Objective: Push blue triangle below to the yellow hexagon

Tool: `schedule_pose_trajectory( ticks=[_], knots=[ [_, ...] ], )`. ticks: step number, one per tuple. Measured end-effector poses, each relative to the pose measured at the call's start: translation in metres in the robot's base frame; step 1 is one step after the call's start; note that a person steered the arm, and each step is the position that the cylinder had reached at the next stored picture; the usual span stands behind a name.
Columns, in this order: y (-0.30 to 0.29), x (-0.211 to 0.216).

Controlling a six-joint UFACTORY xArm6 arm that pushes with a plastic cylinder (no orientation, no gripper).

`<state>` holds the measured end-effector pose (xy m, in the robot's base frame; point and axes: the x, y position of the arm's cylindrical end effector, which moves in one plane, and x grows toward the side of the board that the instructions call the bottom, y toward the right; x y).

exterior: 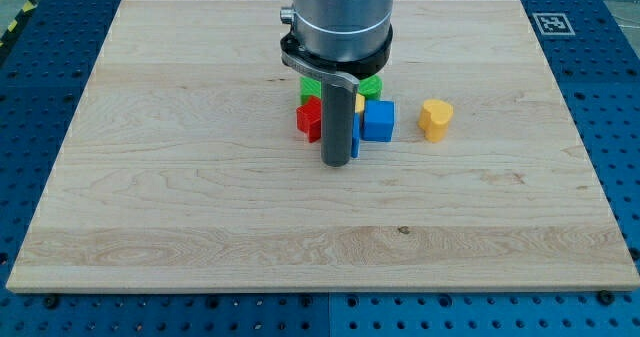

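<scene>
My tip point(338, 164) rests on the board just below a tight cluster of blocks at the board's middle. A thin blue sliver point(356, 143) shows along the rod's right side; its shape is hidden, so I cannot tell whether it is the blue triangle. A small patch of a yellow block point(360, 104) shows behind the rod, shape unclear. A blue cube point(379, 121) sits right of the rod. A red block point(311, 118) sits to its left.
Green blocks point(310, 87) point(371, 85) lie at the cluster's top, partly hidden by the arm. A separate yellow block point(435, 119), roughly heart-shaped, stands alone right of the blue cube. The wooden board point(180, 197) lies on a blue perforated table.
</scene>
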<state>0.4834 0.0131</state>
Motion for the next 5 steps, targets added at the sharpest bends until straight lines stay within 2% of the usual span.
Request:
schedule_pose_trajectory(
  ticks=[3, 5],
  knots=[
    [-0.004, 0.005],
    [-0.074, 0.006]
  ],
)
